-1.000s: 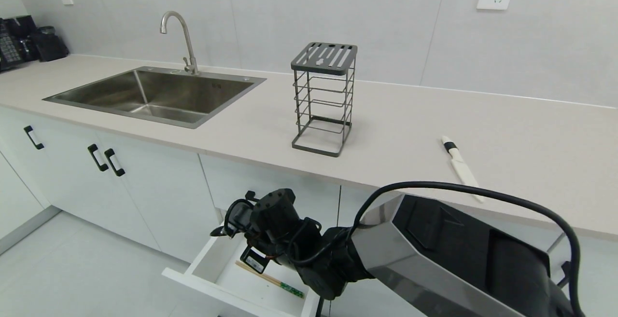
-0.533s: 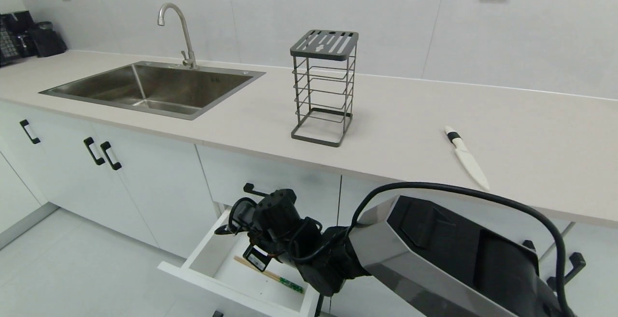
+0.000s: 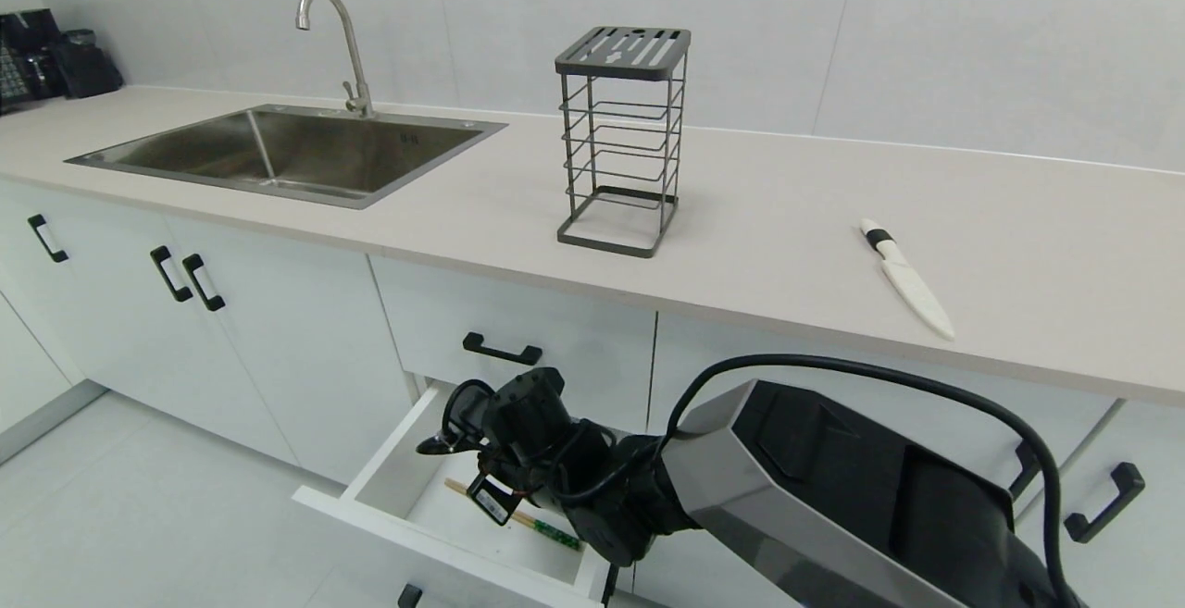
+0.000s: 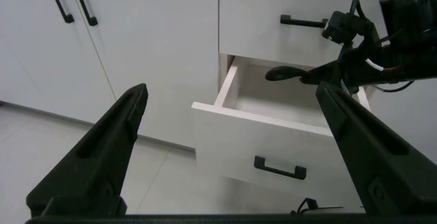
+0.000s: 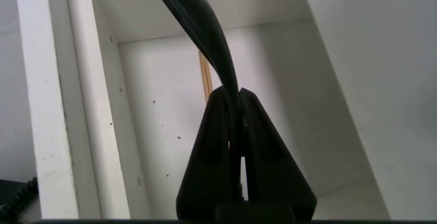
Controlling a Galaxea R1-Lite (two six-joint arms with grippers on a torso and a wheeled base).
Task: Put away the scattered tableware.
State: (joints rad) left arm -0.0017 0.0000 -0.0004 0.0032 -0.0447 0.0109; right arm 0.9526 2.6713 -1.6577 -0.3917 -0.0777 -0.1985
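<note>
Table [image 3: 787, 210]: pale worktop bearing the knife rack and, well apart toward the robot's right, the knife.
Drawer [image 3: 393, 460]: pulled open below the table's front edge; white inside.
Knife rack [image 3: 622, 141]: upright wire frame with a slotted top; no blades in it.
Left end effector [image 4: 232, 94]: fingers spread wide, holding nothing, facing the drawer front.
Right end effector [image 5: 232, 100]: clamped on the spoon's handle, above the open drawer.
Knife [image 3: 905, 277]: flat on the table, tip toward the front edge. Probably light and stiff; the blade looks thin and sharp, so it is best taken at the handle, by the black band.
Spoon [image 5: 196, 22]: black, bowl jutting beyond the fingers over the drawer. Likely light, rigid and smooth; a handle grip suits it.
Chopsticks [image 3: 518, 520]: lying on the drawer floor, below the right end effector.
</note>
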